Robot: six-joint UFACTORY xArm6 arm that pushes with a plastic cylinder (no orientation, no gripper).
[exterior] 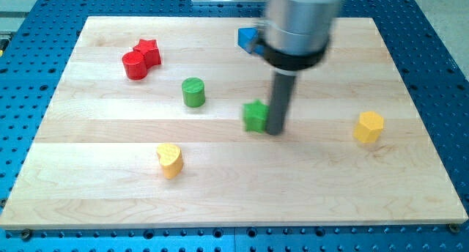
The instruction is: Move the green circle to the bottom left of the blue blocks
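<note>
my rod stands upright, my tip (275, 131) on the worktop (102, 186) touching a green block (255, 116) on its right; i carry no pincer. the green circle (193, 92) sits apart, left. two green, two red (141, 58), two yellow (169, 160), one blue (248, 38) visible.

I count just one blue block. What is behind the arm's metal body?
A blue block pokes out on the metal body's left; whatever else lies behind is covered, so more blue cannot be ruled out.
</note>
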